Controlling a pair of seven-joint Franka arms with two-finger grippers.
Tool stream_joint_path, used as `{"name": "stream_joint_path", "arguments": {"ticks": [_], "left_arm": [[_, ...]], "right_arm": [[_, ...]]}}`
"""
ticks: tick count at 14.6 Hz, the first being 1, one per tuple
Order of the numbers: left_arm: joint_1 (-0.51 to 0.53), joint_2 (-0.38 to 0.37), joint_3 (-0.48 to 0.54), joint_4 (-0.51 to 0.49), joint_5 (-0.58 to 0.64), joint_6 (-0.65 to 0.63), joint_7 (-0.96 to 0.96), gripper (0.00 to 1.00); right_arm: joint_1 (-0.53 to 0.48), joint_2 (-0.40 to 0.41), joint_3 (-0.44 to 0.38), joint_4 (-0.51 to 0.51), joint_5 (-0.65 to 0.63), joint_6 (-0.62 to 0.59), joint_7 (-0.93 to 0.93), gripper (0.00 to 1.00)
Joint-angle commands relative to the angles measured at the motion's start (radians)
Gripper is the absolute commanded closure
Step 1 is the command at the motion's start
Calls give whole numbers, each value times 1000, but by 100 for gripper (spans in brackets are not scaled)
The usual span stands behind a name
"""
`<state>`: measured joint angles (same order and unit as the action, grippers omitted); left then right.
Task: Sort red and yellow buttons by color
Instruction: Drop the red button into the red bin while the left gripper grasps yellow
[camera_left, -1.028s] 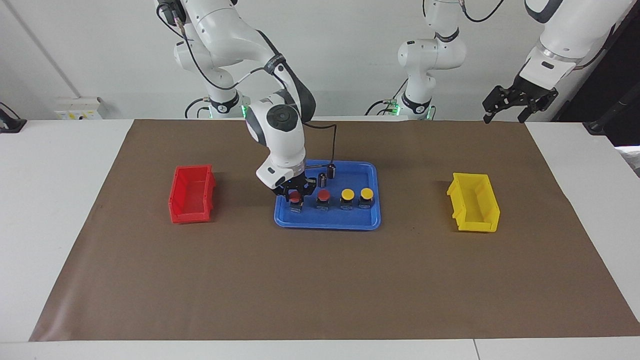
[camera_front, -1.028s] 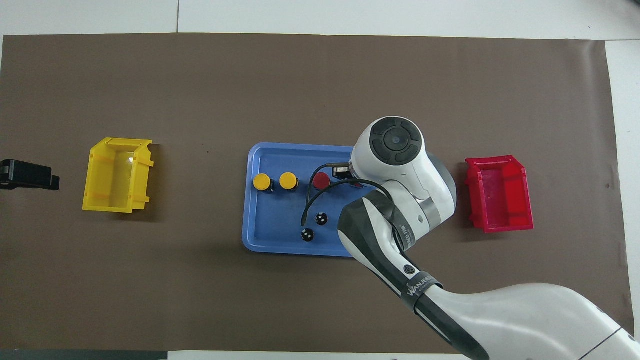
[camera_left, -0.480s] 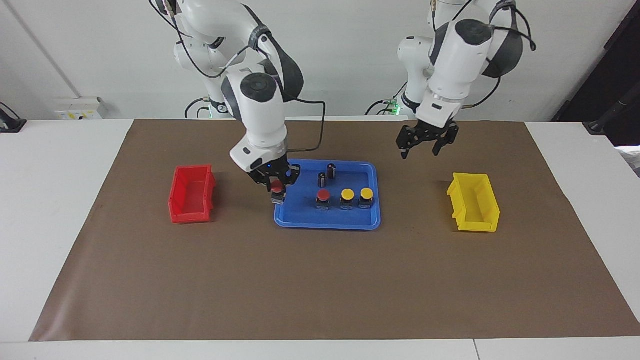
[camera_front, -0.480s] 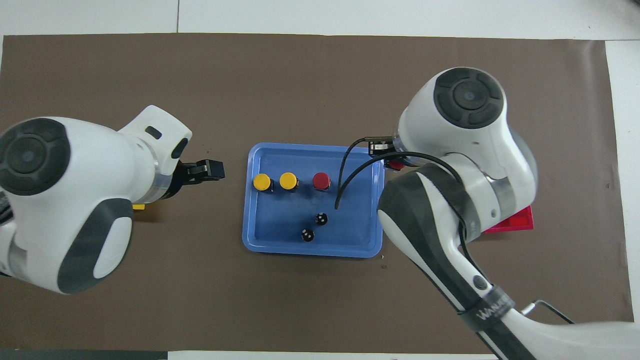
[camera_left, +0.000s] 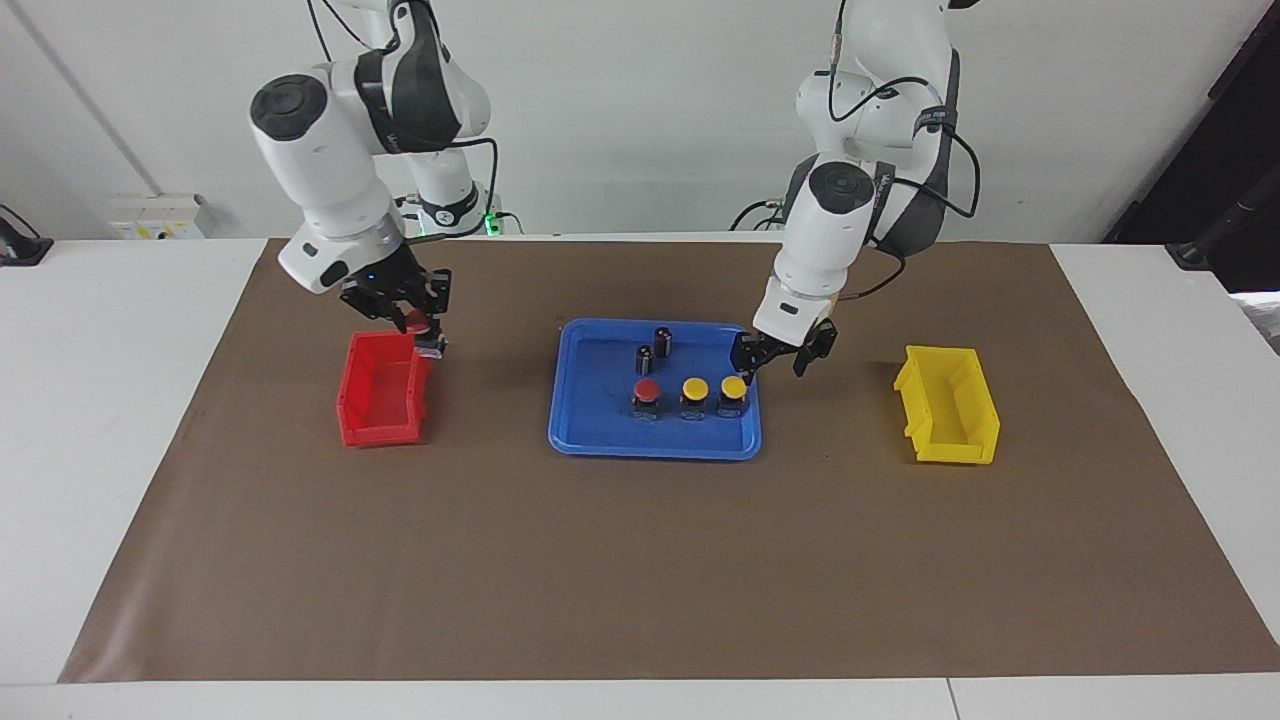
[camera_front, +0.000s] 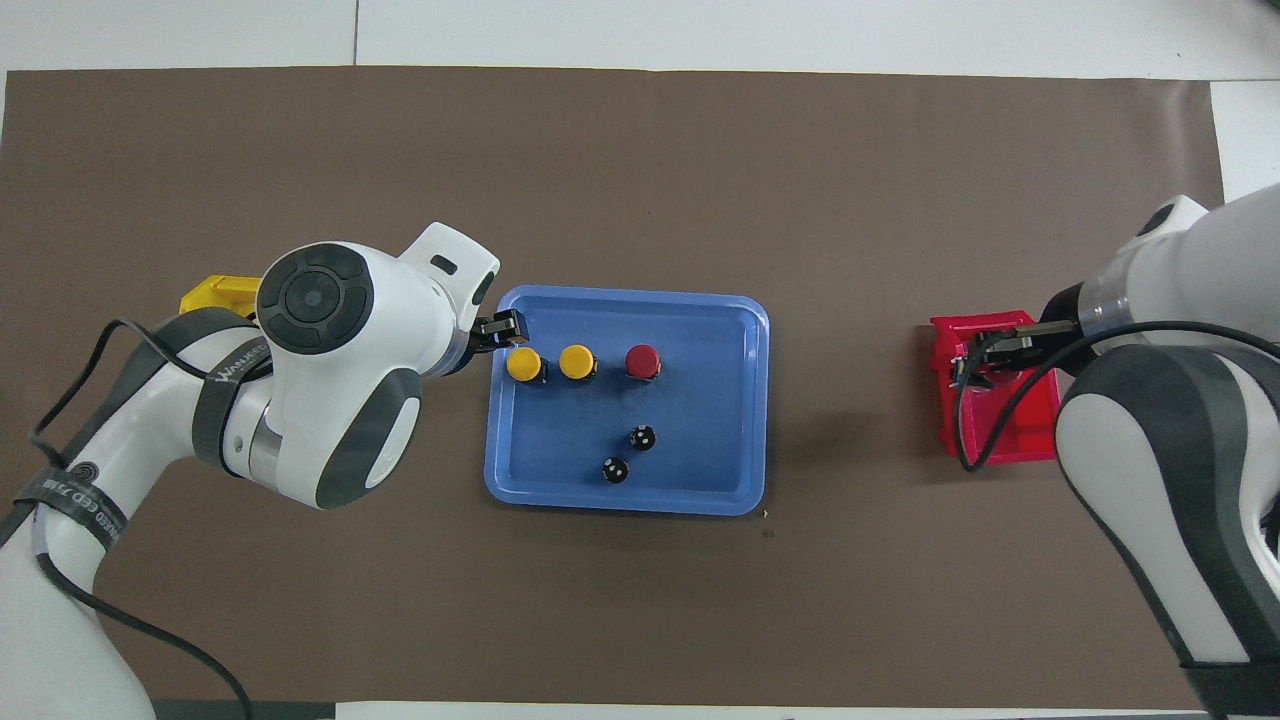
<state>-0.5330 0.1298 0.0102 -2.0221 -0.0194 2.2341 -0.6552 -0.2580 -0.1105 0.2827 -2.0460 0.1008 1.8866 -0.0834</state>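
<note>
Your right pincer (camera_left: 418, 322) grips a red-capped push button (camera_left: 420, 327) over the red plastic bin (camera_left: 383, 392) for colour-matched release, while your left pincer (camera_left: 776, 358) hovers part-open at three o'clock of the yellow-capped button (camera_left: 733, 392).

One camera sits high across the counter (camera_left: 120, 450) and faces the two robots, so their bases stand at the top of its picture against the wall. The other hangs high above the robots' own end and looks forward and steeply down, the arms entering from the bottom. Both stand well back and take in the whole brown mat (camera_left: 640, 560). Both share the blue tray (camera_left: 655, 447), the red bin (camera_left: 385, 432) and the yellow bin (camera_left: 950, 450), turned half round between them.
</note>
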Motion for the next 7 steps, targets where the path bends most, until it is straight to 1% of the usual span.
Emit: {"name": "stream_joint_path", "arguments": {"ticks": [1,3,4,7], "left_arm": [[-47,19,16,5,10,36,-86,24],[-50,19,16,5,10,38,-93,24],[-50,19,16,5,10,38,-93,24],[-64,19,16,0,10,36,-93,25]], "right_arm": [[-56,-58,10,-127,30,83,-90,81],[-76,-60,9,-151,30,92,-116,81],[-104,-58,10,-167,30,117,-137,81],[-104,-51,10,-244,30,238,-156,81]]}}
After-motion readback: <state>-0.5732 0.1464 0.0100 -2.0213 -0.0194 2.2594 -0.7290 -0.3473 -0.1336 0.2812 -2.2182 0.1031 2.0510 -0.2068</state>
